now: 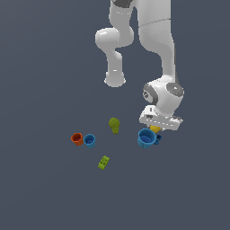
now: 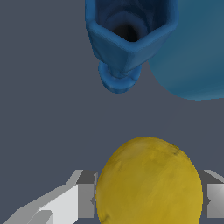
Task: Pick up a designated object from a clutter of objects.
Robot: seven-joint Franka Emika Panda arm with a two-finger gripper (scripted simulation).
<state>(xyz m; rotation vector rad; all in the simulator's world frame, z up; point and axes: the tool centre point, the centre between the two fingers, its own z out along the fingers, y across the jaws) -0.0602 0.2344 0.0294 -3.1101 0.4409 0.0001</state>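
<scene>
The yellow lump (image 1: 155, 129) lies just behind the large blue cup (image 1: 146, 138) in the exterior view, mostly hidden under the hand. In the wrist view the yellow lump (image 2: 148, 183) fills the space between the fingers. My gripper (image 2: 148, 199) is down around it, with a grey finger (image 2: 85, 197) against one side and the other finger against the opposite side. The large blue cup (image 2: 192, 52) and a small hollow blue object lie close beyond the lump. The gripper (image 1: 156, 130) is shut on the lump, low over the floor.
On the exterior view's left stand an orange cup (image 1: 77, 138) and a small blue cup (image 1: 90, 140), side by side. A green lump (image 1: 114, 125) is in the middle. A green brick (image 1: 103, 162) lies nearer the front. The arm's base (image 1: 115, 80) stands behind.
</scene>
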